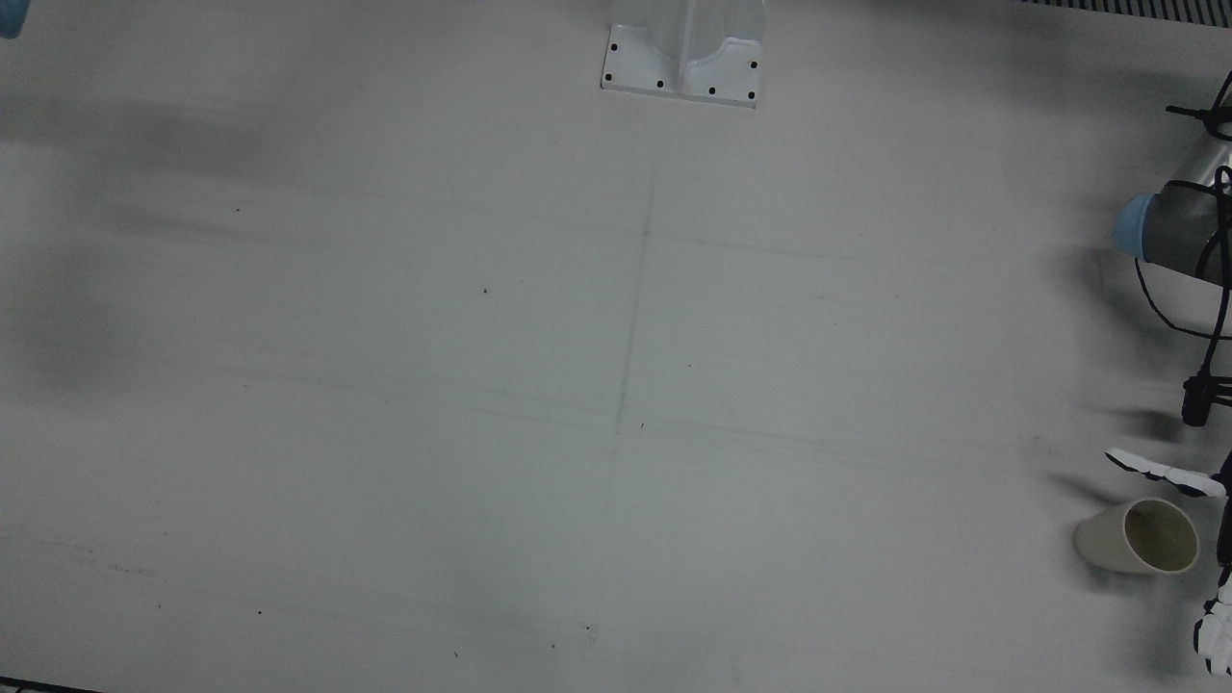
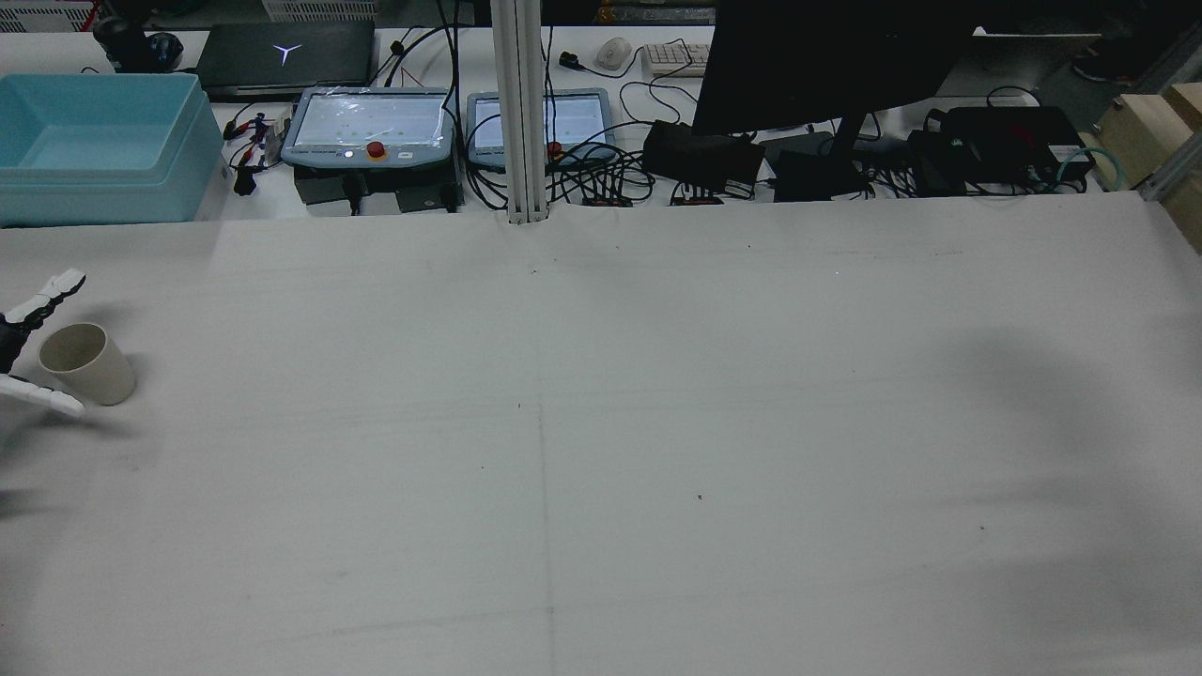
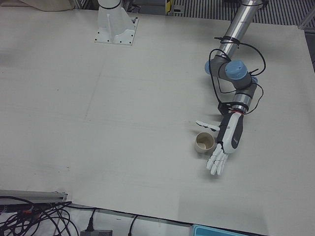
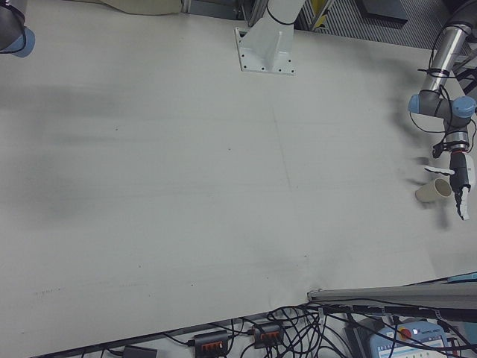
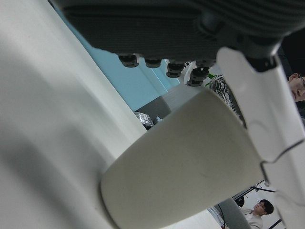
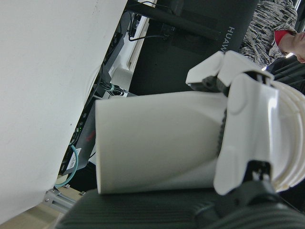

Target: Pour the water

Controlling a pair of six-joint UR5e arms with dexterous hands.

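In the rear view, the left robot hand (image 2: 23, 343) at nine o'clock brackets a beige cup (image 2: 86, 363) with fingers spread, apparently not yet clamped. The surface (image 2: 601, 422) from there to three o'clock lies bare, ample room. The right robot hand (image 6: 248, 138), seen only by its own camera, is wrapped around a white cup (image 6: 152, 143). Pouring looks not yet begun; this cup sits close to the surface's edge.

Beige cup (image 3: 204, 142) matt; table (image 3: 123, 123) cloth-covered, matt; white cup (image 6: 157, 143) smooth.
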